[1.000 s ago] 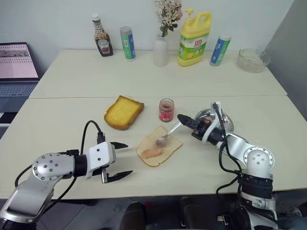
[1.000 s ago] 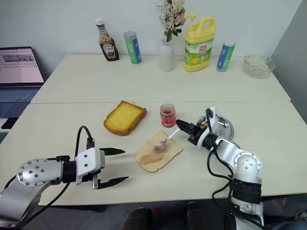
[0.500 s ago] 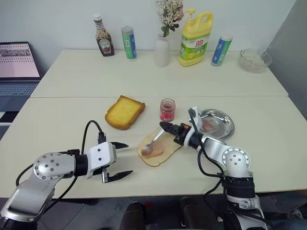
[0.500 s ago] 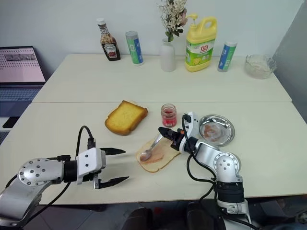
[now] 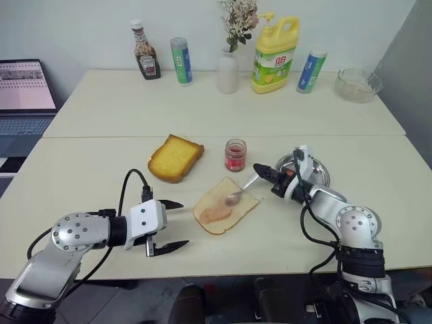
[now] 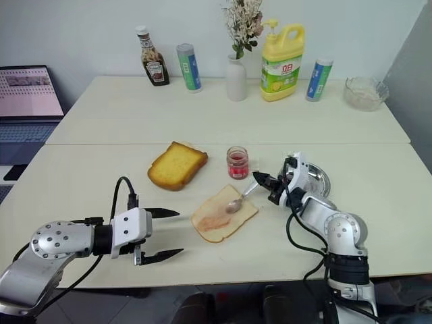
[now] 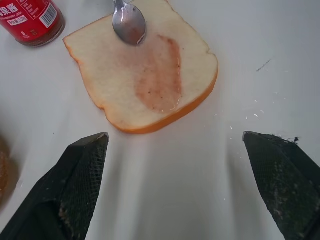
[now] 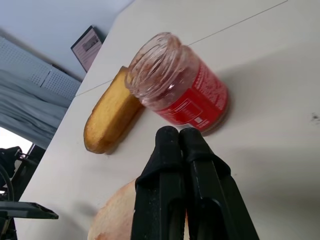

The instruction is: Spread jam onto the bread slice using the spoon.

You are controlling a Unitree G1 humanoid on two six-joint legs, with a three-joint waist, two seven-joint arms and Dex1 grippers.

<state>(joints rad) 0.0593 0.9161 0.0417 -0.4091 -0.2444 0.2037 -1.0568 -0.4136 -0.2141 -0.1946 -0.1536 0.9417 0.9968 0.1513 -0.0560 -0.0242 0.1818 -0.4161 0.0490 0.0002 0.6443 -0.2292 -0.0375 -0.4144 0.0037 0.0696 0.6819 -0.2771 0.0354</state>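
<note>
The bread slice (image 5: 225,206) lies flat on the desk (image 5: 94,169) near the middle of its front half, bearing a pinkish smear of jam across its centre. The spoon (image 5: 240,192) rests with its bowl on the slice's far right part, its handle rising toward the right tool (image 5: 257,169), whose fingers are pressed together around the handle's end. The jam (image 5: 235,155), in an open glass jar with a red label, stands upright just behind the slice, apart from it. A toast slab (image 5: 175,157) lies to the jar's left, toward the desk's left edge. A steel dish (image 5: 317,172) sits behind the right tool, toward the right edge. The left tool (image 5: 172,225) hovers over the desk's front edge, left of the slice, its two fingers (image 7: 80,190) spread wide and holding nothing, pointing toward the slice.
</note>
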